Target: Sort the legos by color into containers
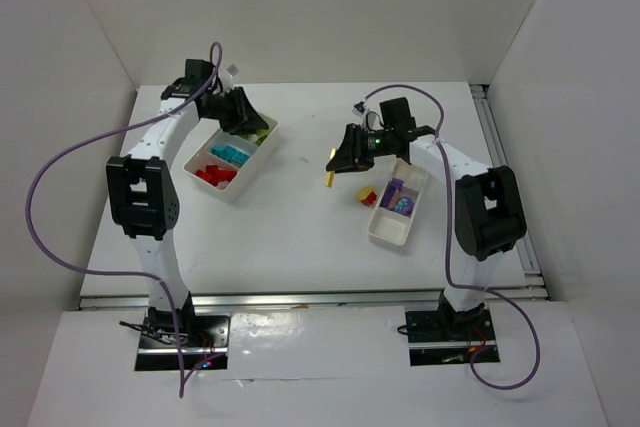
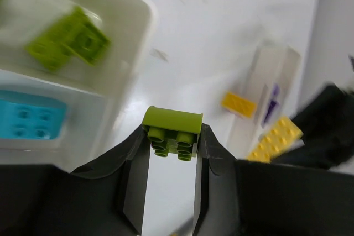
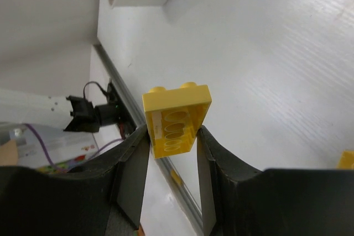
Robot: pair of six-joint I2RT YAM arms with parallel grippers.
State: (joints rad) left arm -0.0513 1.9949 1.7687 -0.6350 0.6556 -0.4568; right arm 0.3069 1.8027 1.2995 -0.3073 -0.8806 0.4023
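1. White small tray (image 1: 385, 228), lower right of the top view, nearest the arm bases. Purple bricks (image 1: 401, 205) lie inside it.
2. Red brick (image 1: 367, 198) and loose yellow brick (image 1: 366, 189), together on the table (image 1: 300, 227), just left of the small tray's wall.
3. Right gripper (image 3: 172, 134), centre of the top view, up and left of the small tray. Its jaws are narrow, clamped on a yellow brick (image 3: 177, 103). In the wrist view the studs point toward the frame's top and the hollow underside faces the camera.
4. Long tray (image 1: 258, 164), upper left of the top view. Red bricks (image 1: 213, 175) fill its nearest compartment, cyan bricks (image 1: 230, 155) the middle one, and lime bricks (image 1: 258, 135) the farthest.
5. Left gripper (image 2: 173, 139), at the long tray's far end. Its jaws are narrow, gripping a lime brick (image 2: 172, 121) with the studs facing the wrist camera. In that view the brick shows just right of the tray wall, over bare table.
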